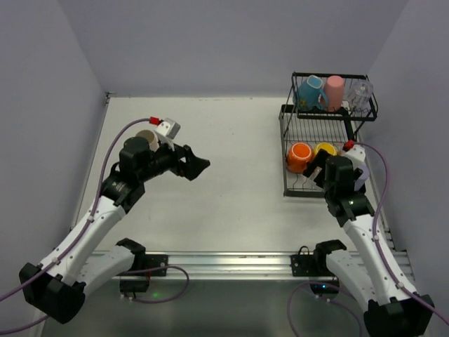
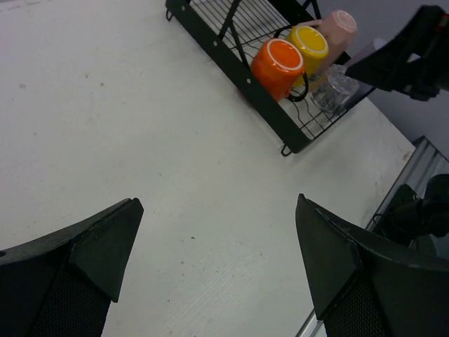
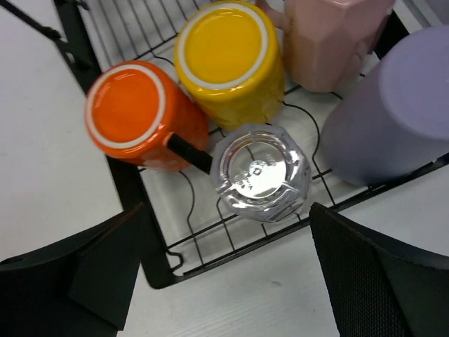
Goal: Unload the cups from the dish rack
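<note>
The black wire dish rack (image 1: 291,189) stands at the right. Its upper shelf holds a blue mug (image 1: 309,91), a pink cup (image 1: 334,91) and a clear cup (image 1: 360,91). In the right wrist view the lower tray (image 3: 133,203) holds upside-down orange (image 3: 133,112), yellow (image 3: 224,56), clear (image 3: 261,172), salmon-pink (image 3: 330,38) and lavender (image 3: 389,119) cups. My right gripper (image 3: 231,281) is open and empty, just above the tray's front corner, in front of the clear cup. My left gripper (image 1: 200,166) is open and empty over the bare table. A beige cup (image 1: 146,136) stands on the table behind the left arm.
The left wrist view shows the rack (image 2: 231,67) with the orange cup (image 2: 277,67) and yellow cup (image 2: 309,43), and my right gripper (image 2: 410,53) beside them. Grey walls close in the table on the left, back and right. A metal rail (image 1: 231,263) runs along the near edge.
</note>
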